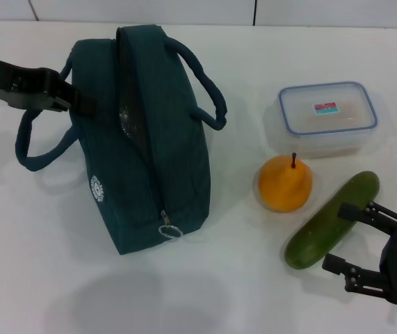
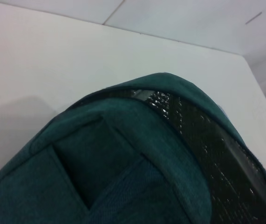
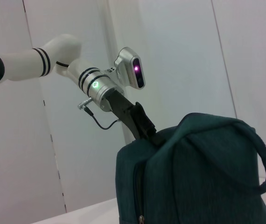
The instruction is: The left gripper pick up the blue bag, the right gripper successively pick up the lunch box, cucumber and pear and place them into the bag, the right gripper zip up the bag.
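Head view: soft, floppy dark teal fabric bag [image 1: 149, 139] standing unzipped left of round orange pear [image 1: 285, 183], pinched at its top edge by black left gripper [image 1: 80, 103], likely sagging unless held by the rim; black right gripper [image 1: 347, 236] spread open, empty, beside long green cucumber [image 1: 331, 220].

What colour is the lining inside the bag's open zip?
Silver foil with a quilted, dimpled pattern, seen through the blue bag opening; the left wrist view shows it best.

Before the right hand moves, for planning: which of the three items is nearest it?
The cucumber, lying right beside the open right hand; pear and lunch box sit farther away.
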You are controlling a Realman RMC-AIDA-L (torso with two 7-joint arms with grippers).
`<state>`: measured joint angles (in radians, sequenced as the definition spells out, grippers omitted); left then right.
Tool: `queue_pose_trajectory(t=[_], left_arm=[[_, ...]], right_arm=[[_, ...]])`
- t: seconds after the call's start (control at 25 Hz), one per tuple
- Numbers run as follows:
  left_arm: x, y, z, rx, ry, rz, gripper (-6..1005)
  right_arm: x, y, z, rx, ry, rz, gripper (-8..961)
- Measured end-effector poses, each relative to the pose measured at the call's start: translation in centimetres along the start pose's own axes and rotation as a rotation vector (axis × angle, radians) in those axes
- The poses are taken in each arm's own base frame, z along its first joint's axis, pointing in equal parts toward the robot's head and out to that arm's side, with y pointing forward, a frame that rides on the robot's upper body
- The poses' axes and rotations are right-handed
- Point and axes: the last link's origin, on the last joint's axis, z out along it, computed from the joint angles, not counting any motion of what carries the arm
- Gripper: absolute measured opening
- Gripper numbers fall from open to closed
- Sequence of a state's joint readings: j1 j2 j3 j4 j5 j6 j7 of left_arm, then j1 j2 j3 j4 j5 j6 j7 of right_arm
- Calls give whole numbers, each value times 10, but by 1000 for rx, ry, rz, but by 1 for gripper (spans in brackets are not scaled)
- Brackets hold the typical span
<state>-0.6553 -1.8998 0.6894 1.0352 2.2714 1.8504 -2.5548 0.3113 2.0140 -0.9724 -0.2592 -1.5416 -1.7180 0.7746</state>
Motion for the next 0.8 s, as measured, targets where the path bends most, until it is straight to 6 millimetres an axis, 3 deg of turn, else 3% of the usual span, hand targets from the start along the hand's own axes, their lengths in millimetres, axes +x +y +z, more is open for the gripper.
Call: queue_pose_trajectory(t=[0.52,0.8], left_arm=[[3,16,-1,-247,74,-50,41],[1,16,1,-278,85,-60,41]], right_arm=[[-3,-1,0,11,-23,-3,858],[-11,-2,-4,43,-94,0,857]])
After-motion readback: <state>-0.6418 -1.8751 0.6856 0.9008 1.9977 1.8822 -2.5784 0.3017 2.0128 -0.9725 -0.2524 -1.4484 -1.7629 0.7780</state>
